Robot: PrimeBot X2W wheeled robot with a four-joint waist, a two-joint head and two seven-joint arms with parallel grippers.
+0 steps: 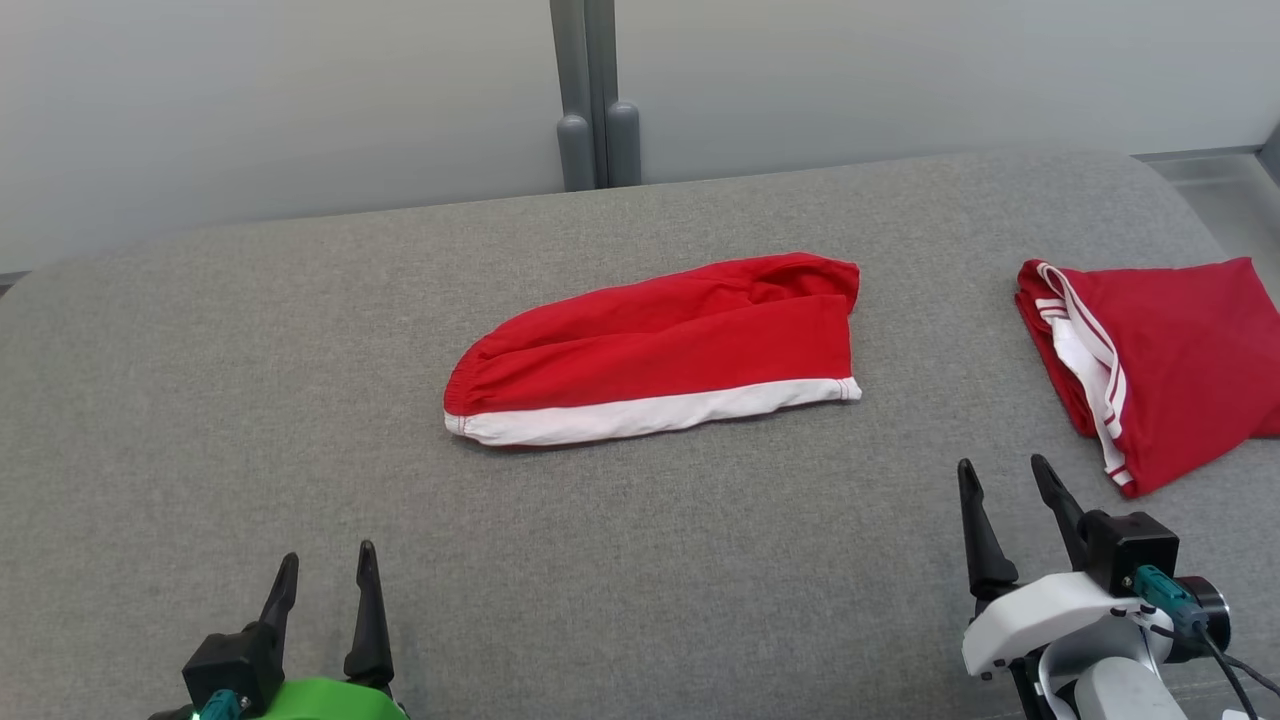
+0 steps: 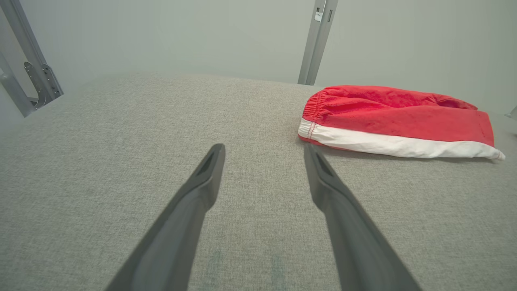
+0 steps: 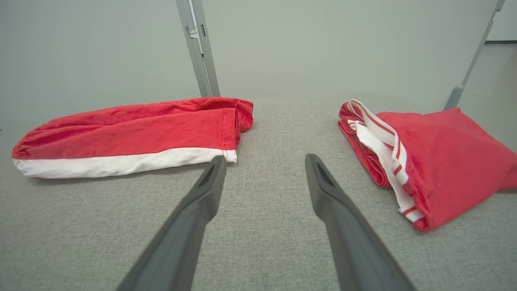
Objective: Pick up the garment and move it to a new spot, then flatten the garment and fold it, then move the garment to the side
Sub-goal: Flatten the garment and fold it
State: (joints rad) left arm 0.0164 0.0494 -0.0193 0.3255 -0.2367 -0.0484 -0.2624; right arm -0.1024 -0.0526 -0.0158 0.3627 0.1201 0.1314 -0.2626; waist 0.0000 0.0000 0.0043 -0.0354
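The red shorts (image 1: 660, 340) lie folded lengthwise near the middle of the grey fabric-covered table (image 1: 250, 400). The gathered waistband points to the robot's left and the hem end to its right. A white band runs along the near long edge, and the far layer bulges a little past the hem. All four sides of the shorts are bordered by bare fabric.

A second red garment (image 1: 1180, 360) with white-and-red striped trim lies at the right end of the table, well apart from the shorts. Its right side runs out of the head view. A clear strip of table separates the two pieces.

The left pincer (image 1: 328, 552) hovers at the near left with its fingers spread and nothing between them. It is well short of the waistband end, and a wide stretch of open table lies to its left and ahead of it. The right pincer (image 1: 1002, 463) is also spread and empty. It stands near the front of the gap between the two garments, with the second garment's striped corner just beside its outer finger.

The table's far edge curves down towards a pale wall (image 1: 300, 90). A grey post (image 1: 597, 100) stands behind the middle of that edge. The table's corners are rounded.
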